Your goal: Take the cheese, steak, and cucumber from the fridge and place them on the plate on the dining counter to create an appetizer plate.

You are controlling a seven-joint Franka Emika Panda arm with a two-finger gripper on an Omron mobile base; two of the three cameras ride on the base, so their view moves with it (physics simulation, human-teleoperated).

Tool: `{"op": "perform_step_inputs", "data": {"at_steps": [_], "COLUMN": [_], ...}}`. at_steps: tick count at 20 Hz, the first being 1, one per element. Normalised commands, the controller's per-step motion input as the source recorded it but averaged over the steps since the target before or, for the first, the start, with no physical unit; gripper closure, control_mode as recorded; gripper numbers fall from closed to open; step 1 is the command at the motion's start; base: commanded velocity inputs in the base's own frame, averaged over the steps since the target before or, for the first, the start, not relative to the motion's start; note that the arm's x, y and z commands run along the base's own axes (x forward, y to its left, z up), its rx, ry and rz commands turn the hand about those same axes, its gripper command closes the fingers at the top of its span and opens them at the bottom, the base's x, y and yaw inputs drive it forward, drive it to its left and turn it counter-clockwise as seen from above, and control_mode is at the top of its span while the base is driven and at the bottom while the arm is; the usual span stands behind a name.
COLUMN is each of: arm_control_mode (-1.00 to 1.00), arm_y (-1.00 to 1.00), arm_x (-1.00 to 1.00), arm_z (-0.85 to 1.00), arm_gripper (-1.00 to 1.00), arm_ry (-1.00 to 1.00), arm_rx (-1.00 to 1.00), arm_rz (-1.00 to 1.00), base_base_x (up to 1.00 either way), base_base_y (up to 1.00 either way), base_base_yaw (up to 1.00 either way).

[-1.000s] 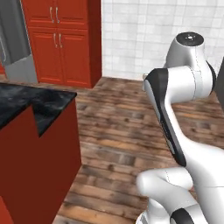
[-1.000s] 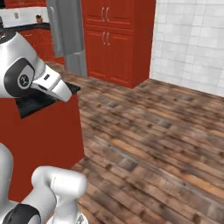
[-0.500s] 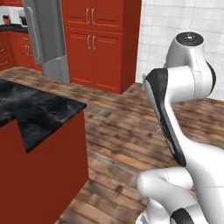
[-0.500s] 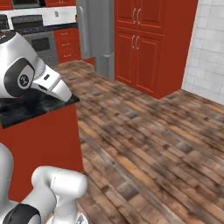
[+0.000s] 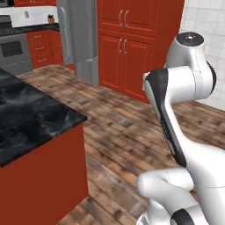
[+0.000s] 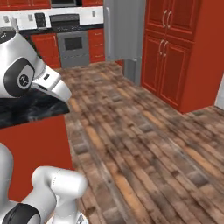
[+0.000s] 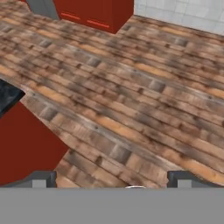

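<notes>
Left base view: the fridge is seen at the far side of the wooden floor, shut, beside tall red cabinets; in the right base view it stands at the top, next to a stove. The counter corner with its black top and red front lies close on the left, near the folded arm.

Several risks can be judged from this. The counter corner could be clipped by the base or the arm's elbow if the fridge is approached on a tight line, since the corner sits so near. The red cabinets could be mistaken for the fridge, both being tall and adjoining. No cheese, steak or cucumber can be made out, so nothing has been fetched yet and the door must first be opened; a poor standoff would leave the handle out of reach.

In the hand view the gripper is held wide apart, nothing between its fingertips, nothing touched, bare floor beneath.
</notes>
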Motion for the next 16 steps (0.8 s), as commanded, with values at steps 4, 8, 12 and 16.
{"op": "perform_step_inputs", "data": {"at_steps": [4, 8, 12, 16], "arm_control_mode": [1.00, 1.00, 1.00, 1.00], "arm_y": [0.00, 0.00, 0.00, 0.00], "arm_x": [0.00, 0.00, 0.00, 0.00], "arm_z": [0.00, 0.00, 0.00, 0.00], "arm_gripper": [-1.00, -1.00, -1.00, -1.00], "arm_ry": [0.00, 0.00, 0.00, 0.00], "arm_rx": [0.00, 0.00, 0.00, 0.00], "arm_rz": [0.00, 0.00, 0.00, 0.00], "base_base_x": [0.71, 0.69, 0.69, 0.71], "base_base_y": [-0.75, -0.71, -0.68, -0.66], "base_base_yaw": [0.44, 0.45, 0.46, 0.46]}}
